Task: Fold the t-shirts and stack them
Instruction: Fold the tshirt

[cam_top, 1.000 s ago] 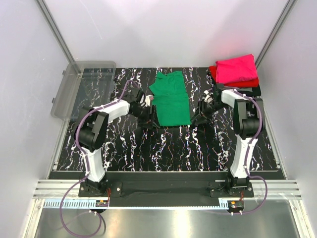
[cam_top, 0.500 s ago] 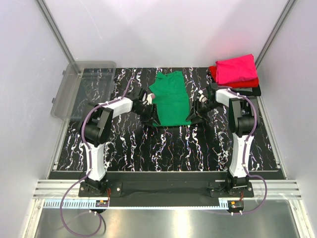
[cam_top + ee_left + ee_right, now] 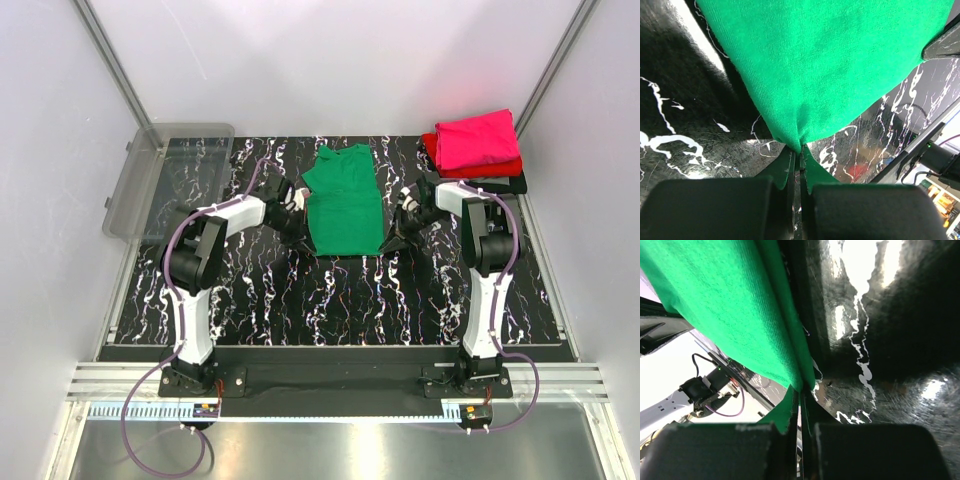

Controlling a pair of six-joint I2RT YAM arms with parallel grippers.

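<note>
My left pincer (image 3: 799, 161) and right pincer (image 3: 801, 399) pinch the six-o'clock corners of the green t-shirt (image 3: 345, 200), ready to fold toward twelve.

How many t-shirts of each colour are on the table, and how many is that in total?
green t-shirt: 1
magenta-pink t-shirt: 1
red t-shirt: 1
black t-shirt: 1 (only an edge shows under the stack)
Total: 4
</note>
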